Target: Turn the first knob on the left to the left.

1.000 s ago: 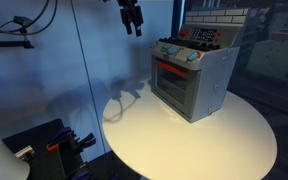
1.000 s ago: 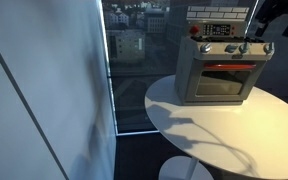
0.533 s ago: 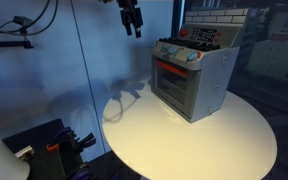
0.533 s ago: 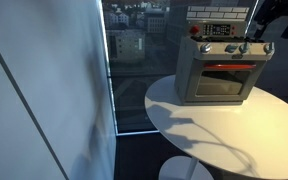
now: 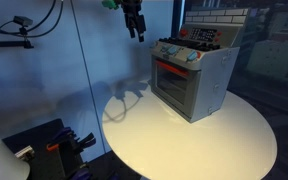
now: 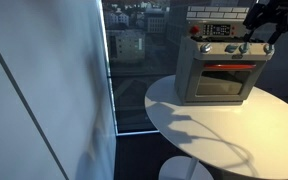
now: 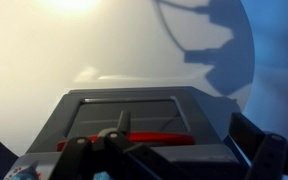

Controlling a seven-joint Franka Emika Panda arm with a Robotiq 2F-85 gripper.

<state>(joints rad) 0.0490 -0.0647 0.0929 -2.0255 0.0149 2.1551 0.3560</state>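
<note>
A grey toy oven with a red door handle stands on the round white table. It has a row of light blue knobs along its top front; the leftmost knob also shows in an exterior view. My gripper hangs in the air above the table, to the side of the oven and apart from it. It also shows near the oven's top corner in an exterior view. In the wrist view the gripper is open and empty, looking down on the oven door.
A brick-patterned panel rises behind the oven. A glass wall stands beside the table, with a city scene beyond. Dark equipment sits low by the table edge. Bare table surface lies in front of the oven.
The gripper has shifted a little lower and towards the oven. The oven and its knobs have not moved.
</note>
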